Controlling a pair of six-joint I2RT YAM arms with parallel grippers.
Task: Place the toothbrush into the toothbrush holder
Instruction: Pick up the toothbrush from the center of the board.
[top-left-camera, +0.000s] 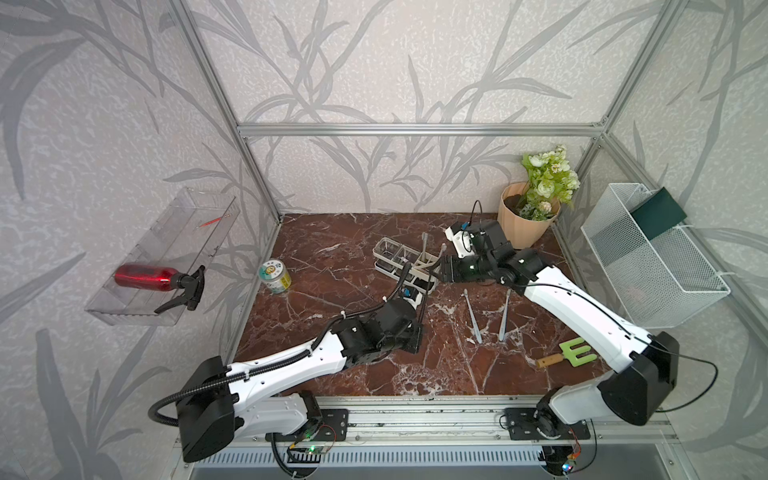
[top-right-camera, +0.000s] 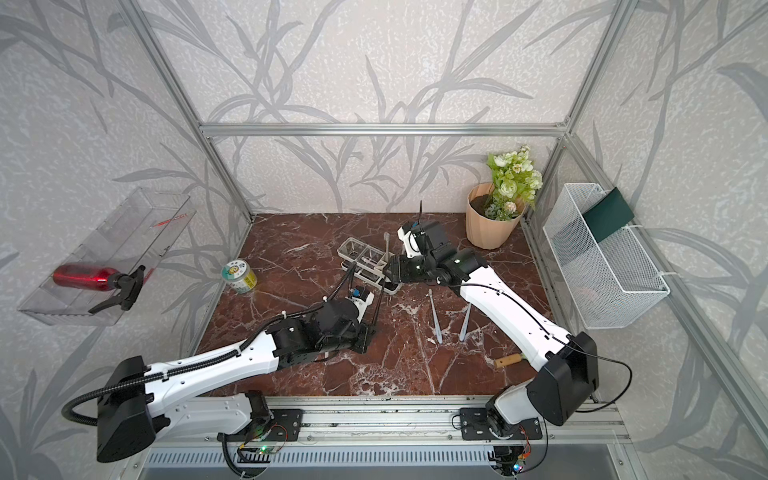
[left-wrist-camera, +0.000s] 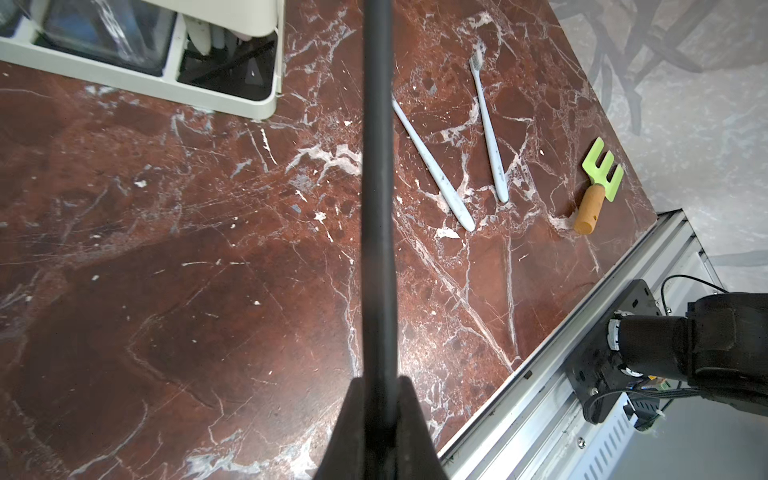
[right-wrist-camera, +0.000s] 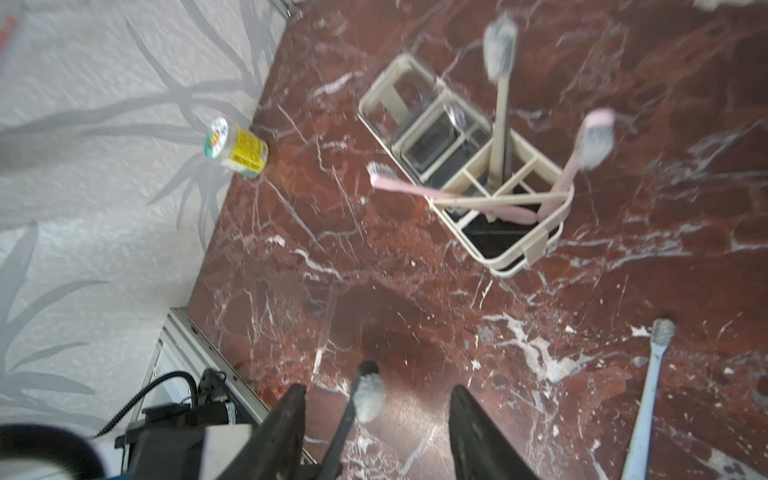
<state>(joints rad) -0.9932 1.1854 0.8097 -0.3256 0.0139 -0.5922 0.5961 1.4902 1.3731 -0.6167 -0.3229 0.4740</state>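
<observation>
L jaws clamped, R jaws parted

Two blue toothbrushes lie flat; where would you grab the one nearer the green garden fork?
Probably mid-handle of that blue toothbrush, from straight above, jaws across its narrow width: it lies flat on the table, apart from the other brush.

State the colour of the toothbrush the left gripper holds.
The held toothbrush is black; left wrist view.

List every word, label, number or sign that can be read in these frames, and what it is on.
Small can: printed yellow and green label, too blurred to read in any view.
No other text can be read anywhere else in the scene.
</observation>
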